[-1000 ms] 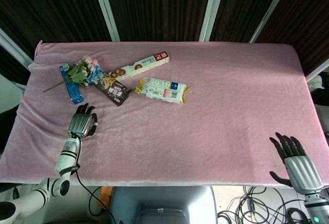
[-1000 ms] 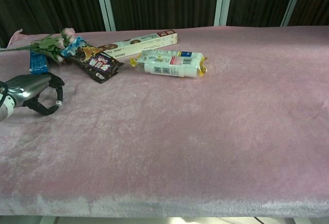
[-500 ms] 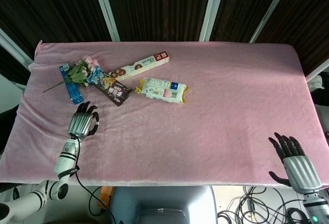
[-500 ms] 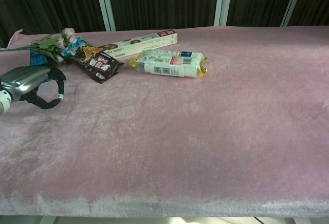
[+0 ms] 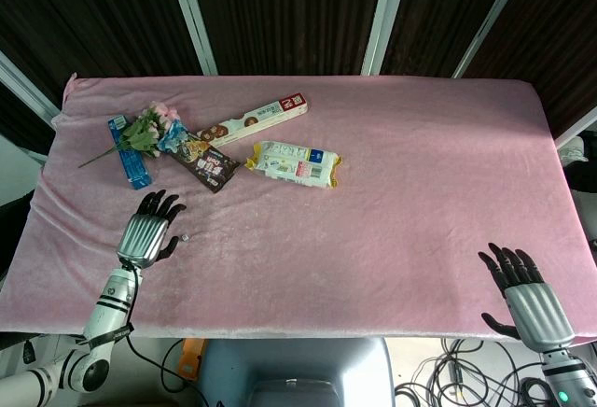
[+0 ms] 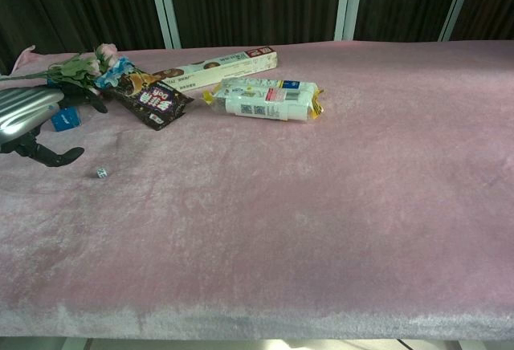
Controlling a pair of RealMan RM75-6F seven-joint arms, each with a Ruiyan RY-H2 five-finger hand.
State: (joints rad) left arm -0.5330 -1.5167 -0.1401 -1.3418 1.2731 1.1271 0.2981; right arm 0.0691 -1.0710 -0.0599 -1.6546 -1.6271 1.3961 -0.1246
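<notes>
Left hand (image 5: 149,231) hovered over the pink cloth (image 5: 392,192), fingers spread, gripping nothing; small white die (image 5: 185,235) lay on the cloth just beside it, apparently set down, so placement looked done. Snack packets (image 5: 293,163) sat farther back, untouched. Right hand (image 5: 524,292) rested splayed, empty, at the near right edge.

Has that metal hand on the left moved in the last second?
Yes. The left hand has drawn back toward the table's near edge, away from the blue packet, its fingers opening and leaving a small white die on the pink cloth.
</notes>
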